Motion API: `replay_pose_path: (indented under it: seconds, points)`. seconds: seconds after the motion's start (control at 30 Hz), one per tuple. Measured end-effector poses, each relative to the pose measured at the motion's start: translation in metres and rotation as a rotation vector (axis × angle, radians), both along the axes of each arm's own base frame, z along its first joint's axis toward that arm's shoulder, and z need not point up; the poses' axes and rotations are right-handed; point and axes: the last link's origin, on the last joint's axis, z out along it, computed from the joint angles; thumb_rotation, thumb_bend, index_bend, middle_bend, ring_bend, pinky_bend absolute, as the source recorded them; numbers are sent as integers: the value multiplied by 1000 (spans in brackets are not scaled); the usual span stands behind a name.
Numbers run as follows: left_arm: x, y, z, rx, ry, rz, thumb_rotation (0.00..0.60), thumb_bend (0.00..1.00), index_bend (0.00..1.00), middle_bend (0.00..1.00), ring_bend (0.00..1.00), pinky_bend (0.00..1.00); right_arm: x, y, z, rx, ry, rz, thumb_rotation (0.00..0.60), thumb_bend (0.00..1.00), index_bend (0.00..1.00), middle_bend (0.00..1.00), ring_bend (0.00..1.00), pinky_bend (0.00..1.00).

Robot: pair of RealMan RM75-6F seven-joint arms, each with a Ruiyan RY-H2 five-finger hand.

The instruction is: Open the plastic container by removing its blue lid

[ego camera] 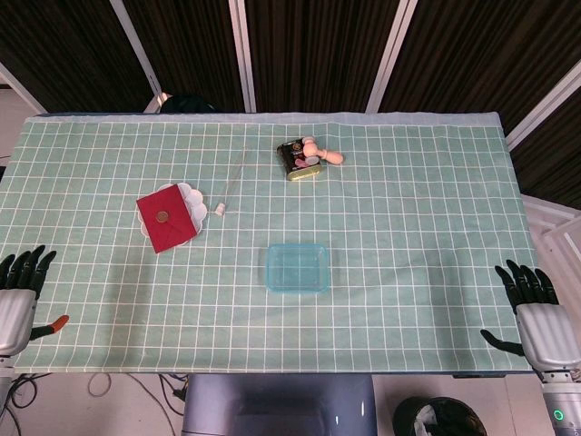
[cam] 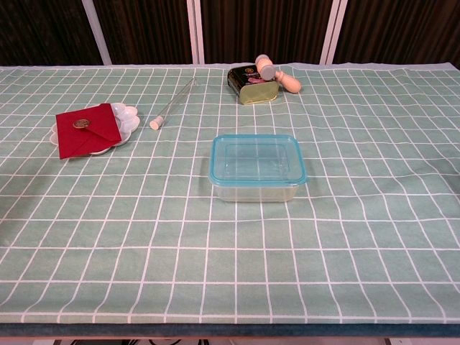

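The clear plastic container sits near the middle of the green checked cloth, with its blue lid on top. My left hand hangs at the table's front left corner, fingers spread and holding nothing. At the front right corner, my right hand is likewise spread with nothing in it. Both hands are far from the container. Neither hand shows in the chest view.
A red envelope lies on a white scalloped dish at the left. A thin tube lies beside it. A dark tin and a small wooden mallet sit at the back.
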Motion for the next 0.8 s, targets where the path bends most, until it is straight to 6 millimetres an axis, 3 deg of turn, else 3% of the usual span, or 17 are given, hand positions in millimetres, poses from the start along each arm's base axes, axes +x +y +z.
replay_pose_path:
  seconds: [0.4, 0.8]
  points:
    - [0, 0, 0, -9, -11, 14, 600, 0, 0, 0, 0, 0, -1, 0, -1, 1, 1, -12, 600, 237, 0, 0, 0, 0]
    - [19, 2, -11, -52, -62, 12, 600, 0, 0, 0, 0, 0, -4, -1, 0, -17, -1, -23, 600, 237, 0, 0, 0, 0]
